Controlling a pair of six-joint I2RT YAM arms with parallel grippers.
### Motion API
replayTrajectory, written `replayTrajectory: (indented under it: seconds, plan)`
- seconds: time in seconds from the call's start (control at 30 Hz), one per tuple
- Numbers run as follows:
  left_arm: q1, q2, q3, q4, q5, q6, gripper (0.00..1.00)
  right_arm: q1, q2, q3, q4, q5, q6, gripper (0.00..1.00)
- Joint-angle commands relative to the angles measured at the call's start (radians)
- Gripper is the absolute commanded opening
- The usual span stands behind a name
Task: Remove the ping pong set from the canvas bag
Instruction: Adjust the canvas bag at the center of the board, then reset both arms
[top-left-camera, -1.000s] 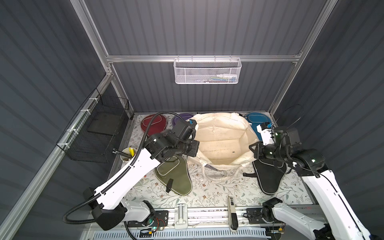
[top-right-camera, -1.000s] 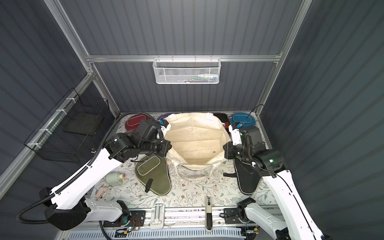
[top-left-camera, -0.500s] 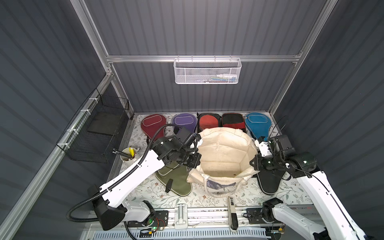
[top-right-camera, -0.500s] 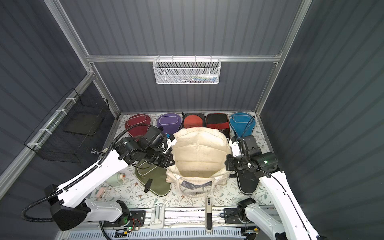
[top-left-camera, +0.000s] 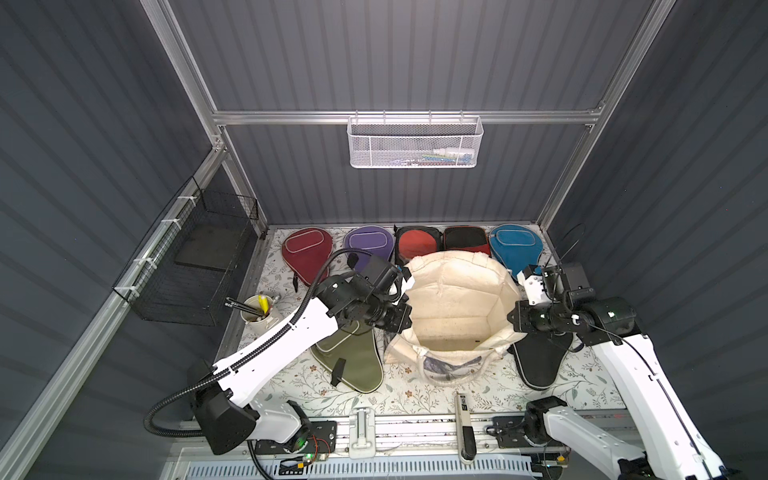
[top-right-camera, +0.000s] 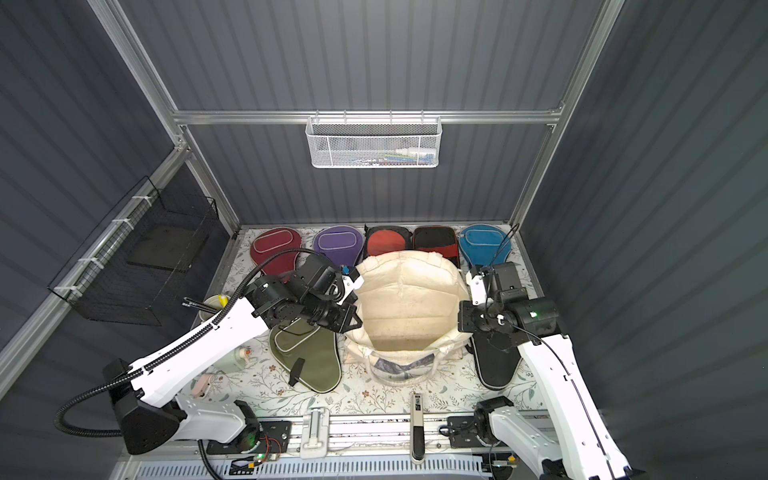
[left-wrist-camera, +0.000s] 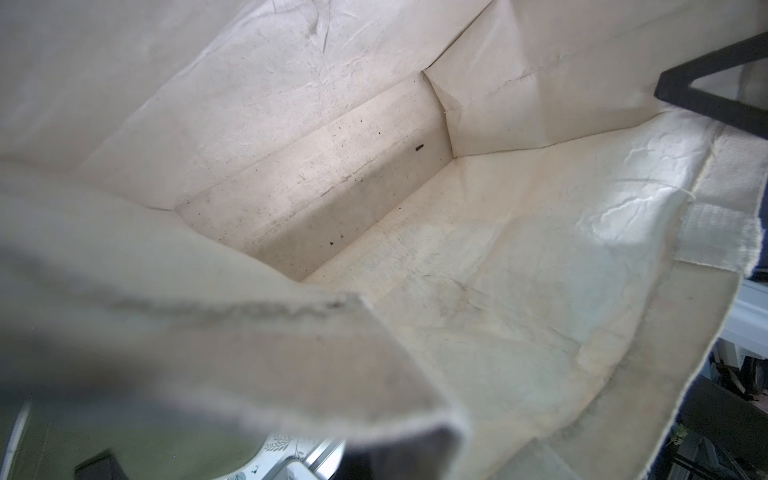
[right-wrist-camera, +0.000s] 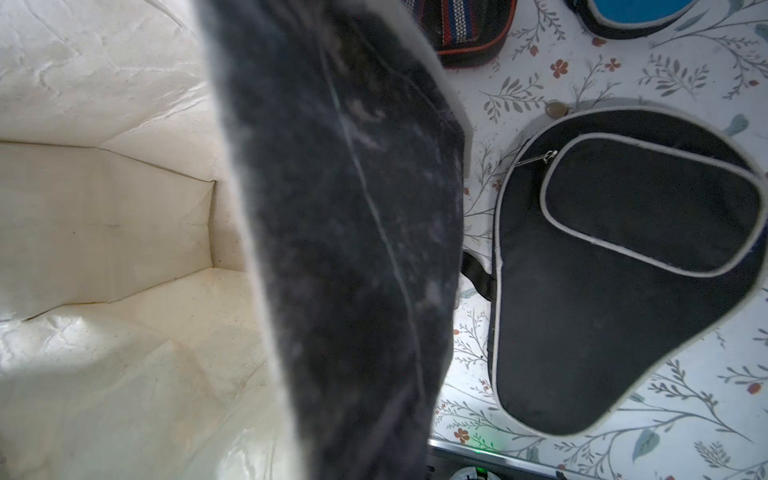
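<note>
Print on the canvas bag (top-left-camera: 453, 299) is unreadable.

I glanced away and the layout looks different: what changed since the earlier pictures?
The cream canvas tote bag was drawn from the back of the table toward the front by the left pincer and right pincer, uncovering the red-and-black rectangular paddle case and purple paddle-shaped fabric cover. Unchanged: both pincers stay shut on its sides; the olive paddle-shaped cover and black paddle-shaped cover lie where they were.

Olive cover (top-left-camera: 357, 361), black cover (top-left-camera: 540, 361) flank gaping canvas bag (top-left-camera: 457, 291).
</note>
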Motion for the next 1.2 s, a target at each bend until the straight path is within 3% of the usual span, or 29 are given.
replayTrajectory:
  seconds: [0.0, 0.3, 0.47, 0.5, 0.6, 0.63, 0.7, 0.77, 0.8, 0.9, 1.0, 1.1, 1.17]
  plan:
    - [0.004, -0.031, -0.014, -0.092, -0.008, -0.009, 0.0, -0.008, 0.006, -0.01, 0.033, -0.013, -0.013, 0.01]
    - [0.008, -0.1, 0.032, -0.335, -0.126, 0.025, 0.0, -0.008, 0.021, -0.053, 0.083, -0.078, 0.001, 0.06]
    - [0.008, -0.082, 0.034, -0.287, -0.096, 0.034, 0.0, -0.008, 0.022, -0.038, 0.081, -0.073, -0.006, 0.21]
    - [0.008, -0.074, 0.034, -0.276, -0.09, 0.035, 0.09, -0.007, 0.02, -0.032, 0.08, -0.072, -0.008, 0.32]
    - [0.008, -0.048, 0.07, -0.275, -0.112, 0.062, 0.68, -0.008, 0.017, -0.004, 0.075, -0.059, -0.015, 0.51]
    - [0.008, -0.042, 0.098, -0.281, -0.137, 0.073, 0.82, -0.008, 0.014, 0.015, 0.073, -0.047, -0.018, 0.57]
    - [0.009, -0.029, 0.169, -0.294, -0.201, 0.104, 1.0, -0.009, 0.009, 0.061, 0.066, -0.026, -0.026, 0.68]
    - [0.01, -0.02, 0.255, -0.31, -0.287, 0.137, 1.0, -0.01, 0.005, 0.129, 0.061, 0.026, -0.028, 0.84]
    - [0.012, -0.018, 0.305, -0.316, -0.353, 0.152, 1.0, -0.011, -0.007, 0.163, 0.072, 0.06, -0.026, 0.98]
    - [0.019, -0.053, 0.4, -0.254, -0.585, 0.182, 1.0, -0.054, -0.011, 0.261, 0.113, 0.143, -0.039, 0.99]
    - [0.071, -0.199, 0.275, 0.041, -0.806, 0.237, 1.0, -0.171, 0.017, 0.286, 0.204, 0.075, -0.054, 0.99]
    - [0.216, -0.278, 0.094, 0.258, -0.823, 0.276, 1.0, -0.288, 0.039, 0.186, 0.377, 0.003, -0.033, 0.99]
    - [0.267, -0.272, -0.038, 0.322, -0.853, 0.297, 1.0, -0.326, 0.034, 0.065, 0.541, 0.009, -0.031, 0.99]
